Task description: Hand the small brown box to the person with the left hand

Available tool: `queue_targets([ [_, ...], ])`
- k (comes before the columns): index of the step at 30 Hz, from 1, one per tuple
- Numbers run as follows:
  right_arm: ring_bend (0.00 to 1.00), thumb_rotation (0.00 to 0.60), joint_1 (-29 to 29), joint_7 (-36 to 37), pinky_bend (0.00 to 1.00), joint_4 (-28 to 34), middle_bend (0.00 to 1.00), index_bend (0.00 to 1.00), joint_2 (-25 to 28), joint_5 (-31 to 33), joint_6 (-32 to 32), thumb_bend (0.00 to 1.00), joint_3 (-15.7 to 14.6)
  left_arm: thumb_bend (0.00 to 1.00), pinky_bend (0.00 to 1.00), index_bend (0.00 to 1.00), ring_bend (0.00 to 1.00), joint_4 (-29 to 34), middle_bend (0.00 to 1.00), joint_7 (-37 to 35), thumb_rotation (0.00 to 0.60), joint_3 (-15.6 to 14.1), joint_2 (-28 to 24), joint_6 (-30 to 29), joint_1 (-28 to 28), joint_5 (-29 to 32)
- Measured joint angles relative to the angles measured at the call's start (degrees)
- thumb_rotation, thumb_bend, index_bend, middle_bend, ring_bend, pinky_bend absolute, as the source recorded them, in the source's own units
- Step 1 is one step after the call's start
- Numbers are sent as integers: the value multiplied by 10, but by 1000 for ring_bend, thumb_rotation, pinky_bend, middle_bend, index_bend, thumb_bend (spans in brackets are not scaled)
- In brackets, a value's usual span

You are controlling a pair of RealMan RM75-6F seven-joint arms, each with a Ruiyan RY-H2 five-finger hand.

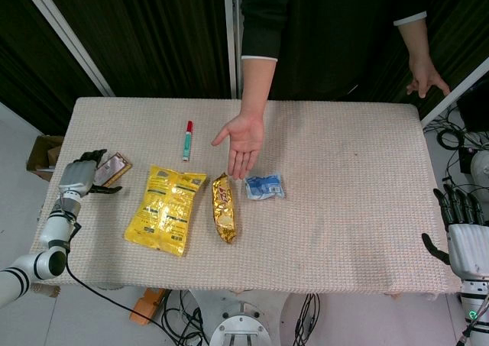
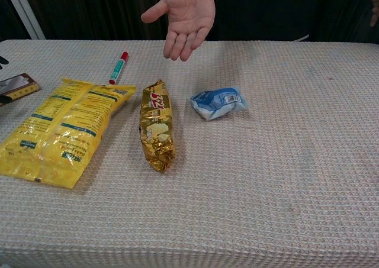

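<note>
The small brown box (image 1: 114, 166) (image 2: 19, 86) lies flat near the table's left edge. My left hand (image 1: 79, 176) sits at the box's left end with its dark fingers spread on either side of it. In the chest view one fingertip (image 2: 6, 97) touches the box's near edge and another (image 2: 2, 60) stays apart above it. The person's open palm (image 1: 244, 138) (image 2: 186, 16) is held out over the table's far middle. My right hand (image 1: 464, 240) hangs beyond the table's right edge, fingers apart and empty.
A large yellow bag (image 1: 164, 208) (image 2: 62, 129) lies just right of the box. A gold snack pack (image 1: 223, 207) (image 2: 156, 125), a blue-white packet (image 1: 264, 186) (image 2: 218, 102) and a red-capped marker (image 1: 187, 140) (image 2: 118, 67) lie between the box and the palm.
</note>
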State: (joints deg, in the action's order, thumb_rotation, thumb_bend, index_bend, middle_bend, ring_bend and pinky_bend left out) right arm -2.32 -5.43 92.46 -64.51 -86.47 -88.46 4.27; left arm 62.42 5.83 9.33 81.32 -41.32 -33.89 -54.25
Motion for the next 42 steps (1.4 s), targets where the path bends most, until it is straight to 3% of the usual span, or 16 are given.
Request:
queue_targets([
  [4, 0, 600, 0, 3, 0, 1, 0, 0, 1, -1, 0, 176, 0, 32, 206, 41, 66, -5, 88, 9, 364, -1, 2, 7, -2, 13],
  [7, 0, 600, 1, 2, 0, 3, 0, 0, 3, 1, 0, 176, 0, 64, 217, 41, 86, -13, 115, 19, 424, -2, 6, 12, -5, 25],
  [12, 0, 600, 2, 1, 0, 3, 0, 0, 6, 7, 1, 176, 1, 178, 286, 63, 158, -35, 182, 33, 598, -2, 21, 20, -11, 45],
  [16, 0, 600, 2, 1, 0, 4, 0, 0, 6, 10, 4, 176, 3, 293, 384, 150, 264, -53, 310, 39, 600, 1, 37, 17, -15, 54],
  [21, 0, 600, -1, -5, 0, 5, 0, 0, 4, 12, 10, 176, 3, 321, 501, 281, 396, -66, 478, 39, 600, 5, 49, -5, -12, 52],
  [31, 0, 600, -1, -11, 0, 10, 0, 0, 7, 15, 11, 176, 3, 427, 630, 467, 541, -64, 635, -18, 600, 22, 52, -63, 8, 10],
  [37, 0, 600, -3, -13, 0, 10, 0, 0, 7, 17, 15, 176, 4, 428, 633, 470, 543, 8, 638, -79, 600, 47, 7, -134, 28, -33],
  [42, 0, 600, -5, -15, 0, 9, 0, 0, 5, 18, 19, 176, 3, 428, 639, 476, 549, 117, 642, -97, 600, 82, -52, -186, 41, -49],
])
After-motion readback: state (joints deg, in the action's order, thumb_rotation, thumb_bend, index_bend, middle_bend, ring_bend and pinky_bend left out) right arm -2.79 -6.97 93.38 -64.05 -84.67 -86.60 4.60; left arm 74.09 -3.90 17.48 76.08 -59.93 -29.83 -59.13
